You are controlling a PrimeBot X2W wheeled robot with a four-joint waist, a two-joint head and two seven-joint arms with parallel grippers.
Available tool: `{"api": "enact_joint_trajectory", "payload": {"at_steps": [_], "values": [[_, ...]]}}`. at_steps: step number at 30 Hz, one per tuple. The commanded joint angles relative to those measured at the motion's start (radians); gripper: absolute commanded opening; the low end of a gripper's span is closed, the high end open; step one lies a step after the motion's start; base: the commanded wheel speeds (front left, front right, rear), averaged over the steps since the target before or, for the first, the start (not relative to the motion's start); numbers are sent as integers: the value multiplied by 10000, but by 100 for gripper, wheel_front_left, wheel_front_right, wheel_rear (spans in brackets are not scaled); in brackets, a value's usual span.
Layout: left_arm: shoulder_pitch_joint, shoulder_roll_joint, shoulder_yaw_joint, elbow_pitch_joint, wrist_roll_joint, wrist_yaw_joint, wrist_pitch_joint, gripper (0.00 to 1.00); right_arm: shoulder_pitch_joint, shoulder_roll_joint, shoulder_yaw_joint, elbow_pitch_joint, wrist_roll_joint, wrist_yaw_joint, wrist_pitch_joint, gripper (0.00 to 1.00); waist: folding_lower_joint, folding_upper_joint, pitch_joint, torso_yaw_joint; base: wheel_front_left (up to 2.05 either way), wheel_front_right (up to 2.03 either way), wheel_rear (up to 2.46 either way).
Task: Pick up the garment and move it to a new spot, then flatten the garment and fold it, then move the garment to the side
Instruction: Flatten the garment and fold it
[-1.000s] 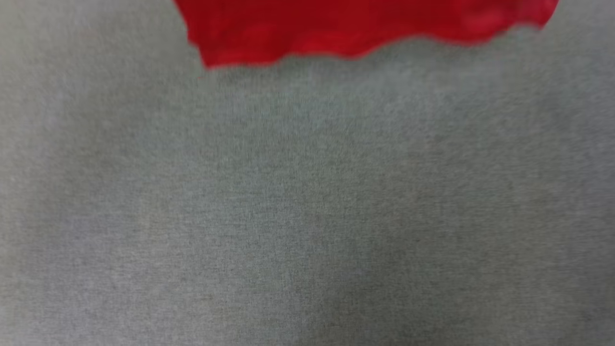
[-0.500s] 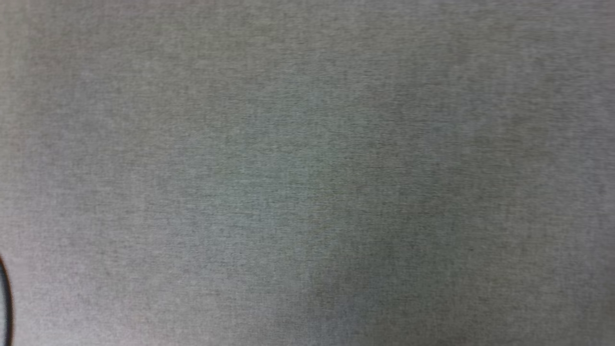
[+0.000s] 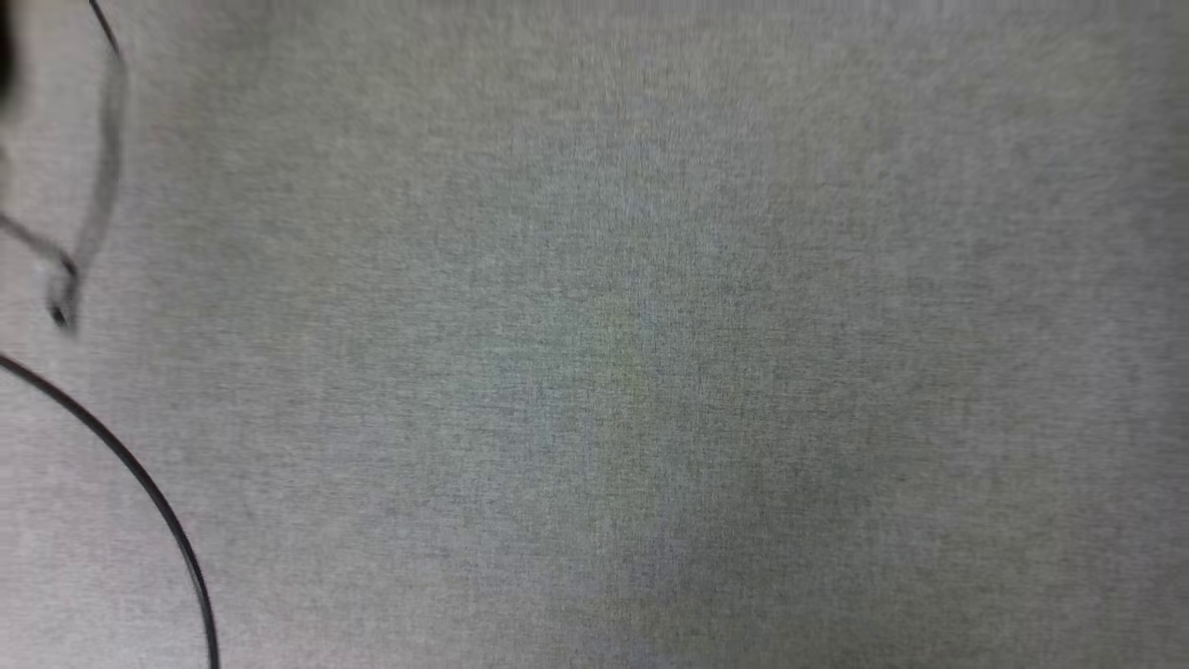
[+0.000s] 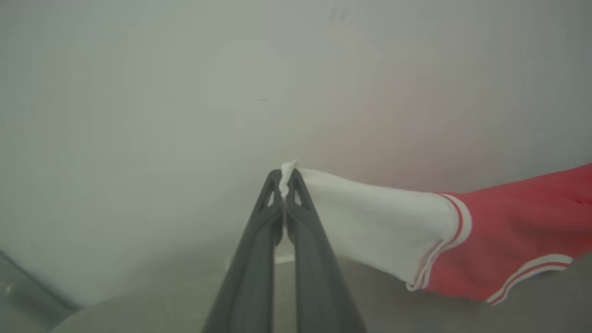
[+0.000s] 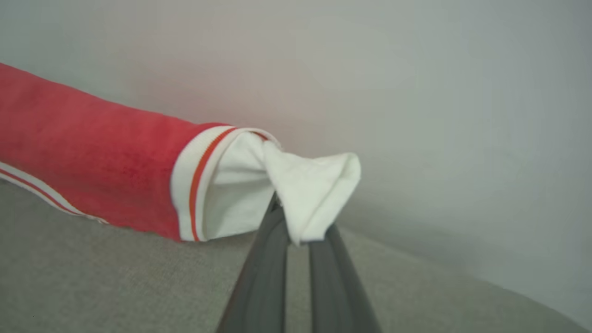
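One garment [image 4: 508,231] was stretched between two hands, each clamped on one of its two white sleeves.

In the left wrist view, the left hand [image 4: 286,178] had its two dark fingers [image 4: 252,259] pressed together, with a small tuft of white cloth pinched at their tips. From there the sleeve ran off to that view's right and widened to a white band with red stripes. Past the band came the red body. A second striped band edged the red cloth lower down.

In the right wrist view, the right hand [image 5: 303,217] was likewise closed on cloth. Its two fingers [image 5: 263,277] disappeared under a bunched fold of the other white sleeve [image 5: 314,189], which draped over their tips. The sleeve led to that view's left into one white band with a red stripe, then into the red body [image 5: 83,157]. Another striped trim ran along the body's lower edge.

In both wrist views the garment hung in front of a pale wall [image 5: 439,92], with the grey cloth-covered table [image 5: 92,277] beneath it. Whether the red cloth touched the table could not be told.

The head view, blurred, showed the grey table [image 3: 650,372]. One thin black cable [image 3: 139,483] curved across the lower left corner. A second, fainter dark strand [image 3: 107,158] looped at the upper left, and it could not be told whether the two were joined.
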State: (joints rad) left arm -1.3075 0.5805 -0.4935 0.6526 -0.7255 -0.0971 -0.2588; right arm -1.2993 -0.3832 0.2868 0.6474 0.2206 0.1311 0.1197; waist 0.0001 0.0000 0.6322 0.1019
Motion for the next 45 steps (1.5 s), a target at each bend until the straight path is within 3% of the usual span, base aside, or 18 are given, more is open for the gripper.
{"api": "enact_joint_trajectory", "payload": {"at_steps": [1,7,11,17,22,36,41,45], "values": [[784,-21,-238,144,-32,-60,18,0,619,-105,206,165,273,-7,413,0,-1,0,-568,-11,0,0,0],[3313,-36,-1074,222,-42,-12,446,0,2804,-565,915,187,1697,-8,1795,0,-1,0,-1966,-9,0,0,0],[4896,313,-1712,-119,187,112,897,0,4255,-1059,1129,-87,2623,-10,2683,0,-1,0,-2853,53,0,0,0],[6937,859,-2148,-1007,-44,369,1467,0,6268,-1743,767,-1018,3612,-14,3562,0,-1,0,-3835,145,0,0,0],[8061,1218,-2142,-1928,-424,705,1809,0,7484,-1915,462,-1658,3993,-13,4001,0,-1,0,-4387,165,0,0,0],[11743,2725,-2254,-5713,-1882,2042,3075,0,11416,-1651,-1099,-3881,4315,-10,5535,0,-1,0,-5661,20,0,0,0],[12736,2926,-2290,-6547,-2359,2405,3143,0,12702,-1417,-1866,-4565,4318,-8,5951,0,-1,0,-5772,-2,0,0,0],[13095,2930,-2401,-6921,-2567,2454,3231,0,13436,-1268,-2283,-5107,4279,-8,6333,0,-1,0,-5762,-16,0,0,0]]}}
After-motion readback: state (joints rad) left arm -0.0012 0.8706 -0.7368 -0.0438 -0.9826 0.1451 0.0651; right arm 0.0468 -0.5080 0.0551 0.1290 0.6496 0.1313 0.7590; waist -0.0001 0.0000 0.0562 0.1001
